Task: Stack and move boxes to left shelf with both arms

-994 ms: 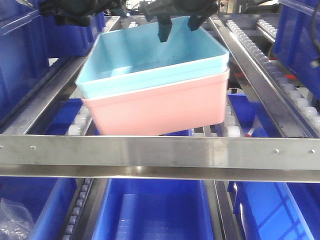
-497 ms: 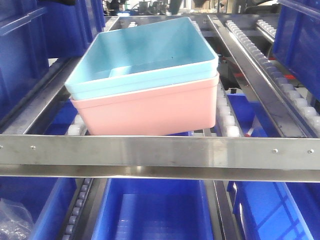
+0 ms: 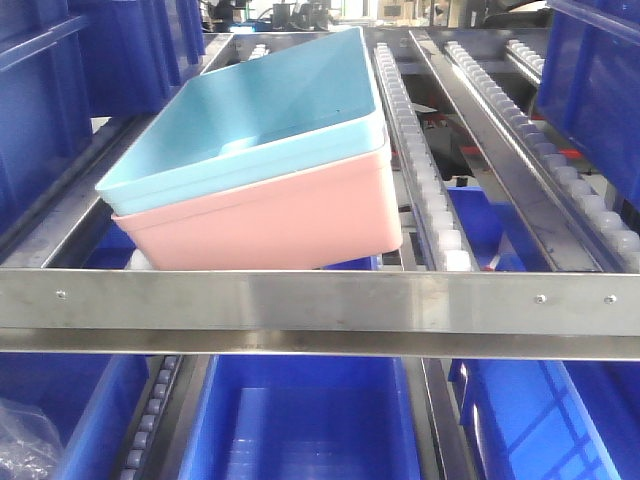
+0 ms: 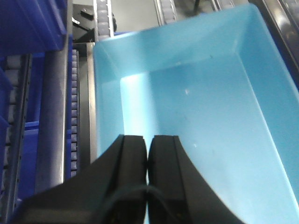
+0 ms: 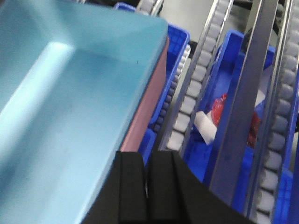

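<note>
The blue tub (image 3: pixel 255 110) sits nested inside the pink tub (image 3: pixel 270 220), and the pair rests on the shelf (image 3: pixel 320 300) in the centre-left of the front view, just behind the flat metal front bar. The stack is skewed, its near left corner reaching toward the left side rail while its far end points to the upper middle of the frame. Rails of white rollers (image 3: pixel 425 170) run up the frame to the right of the stack. Dark blue crates (image 3: pixel 300 420) fill the level below and both edges of the frame. In the left wrist view, the left gripper (image 4: pixel 148 154) sits at lower centre with its two black fingers pressed together, holding nothing, above the blue tub's near left corner. In the right wrist view, the right gripper (image 5: pixel 147 170) is likewise closed on nothing at lower centre, beside the blue tub's right rim, with a strip of pink wall showing beneath it.
</note>
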